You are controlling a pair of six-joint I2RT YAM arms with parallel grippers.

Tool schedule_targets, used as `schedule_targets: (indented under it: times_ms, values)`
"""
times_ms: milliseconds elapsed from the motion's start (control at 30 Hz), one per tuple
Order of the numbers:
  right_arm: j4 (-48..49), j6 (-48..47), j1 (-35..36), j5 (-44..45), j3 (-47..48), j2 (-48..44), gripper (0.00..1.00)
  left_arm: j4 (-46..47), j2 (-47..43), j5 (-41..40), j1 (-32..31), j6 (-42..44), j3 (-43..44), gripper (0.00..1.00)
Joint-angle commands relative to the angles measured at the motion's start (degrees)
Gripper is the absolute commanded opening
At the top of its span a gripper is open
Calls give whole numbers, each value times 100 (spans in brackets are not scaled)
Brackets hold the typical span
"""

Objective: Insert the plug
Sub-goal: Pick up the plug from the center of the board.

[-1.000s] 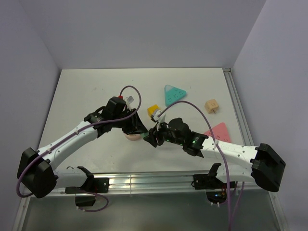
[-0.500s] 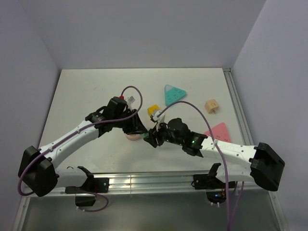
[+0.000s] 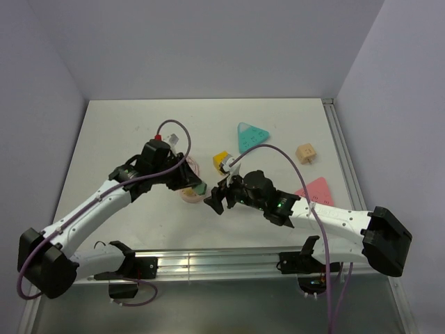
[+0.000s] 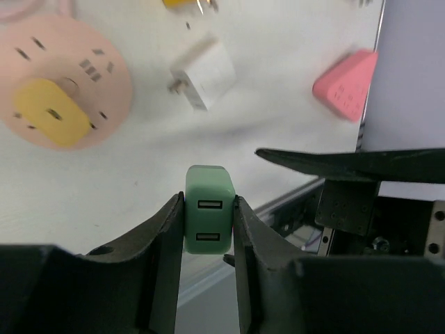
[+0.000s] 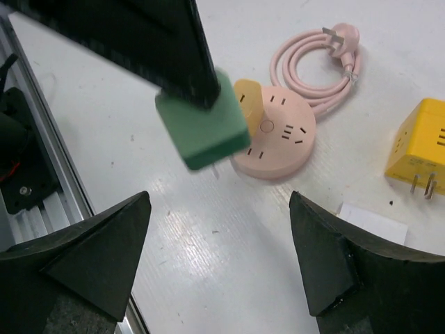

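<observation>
The left claw [image 4: 208, 206] was clamped shut on the mint-green plug [image 4: 208, 221], which hung above the tabletop [image 5: 208, 264] beside the round pink socket [image 5: 278, 142]. The right claw [image 5: 219, 202] stood wide open and empty, just right of the plug

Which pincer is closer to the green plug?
Left. The left pincer is shut on the plug, squeezing its two sides. The right pincer is open and faces the plug without touching it.
</observation>
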Motion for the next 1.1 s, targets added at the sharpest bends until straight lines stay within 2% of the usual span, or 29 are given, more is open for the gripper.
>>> schedule_targets:
  times_ms: [0, 33, 167, 200, 233, 267, 333, 367, 400, 567, 800, 1067]
  values:
    - [446, 71, 39, 128, -118, -260, 88, -75, -494, -527, 311, -74, 5, 0]
    - [533, 80, 39, 180, -145, -321, 87, -284, -591, -780, 425, -57, 49, 0]
    - [474, 360, 30, 732, -155, -112, 72, -628, -881, -1388, 567, -4, 190, 0]
    - [359, 414, 30, 865, 46, 28, 55, -673, -986, -1398, 593, 5, 233, 0]
    - [115, 501, 30, 1005, 170, 360, 46, -699, -1039, -1563, 602, 5, 251, 0]
    - [8, 746, 30, 1346, 423, 529, 32, -700, -1101, -1608, 602, 5, 251, 0]
    - [-377, 1045, 30, 1725, 706, 985, 15, -630, -1311, -1687, 611, -4, 216, 0]
    - [-554, 1447, 39, 2137, 1011, 1136, 3, -594, -1391, -1722, 611, -30, 147, 0]
    - [-721, 1634, 39, 2332, 1171, 1276, 0, -533, -1557, -1775, 620, -48, 111, 0]
    - [-1407, 2189, 39, 2730, 2165, 2287, 0, -436, -1980, -2021, 611, -66, -65, 0]
    - [-2286, 2444, 30, 3309, 3281, 3762, 0, -928, -2077, -2259, 620, 181, 190, 0]
    - [-2770, 2655, 48, 3354, 3783, 4371, 0, -1130, -2402, -2338, 628, 242, 269, 0]
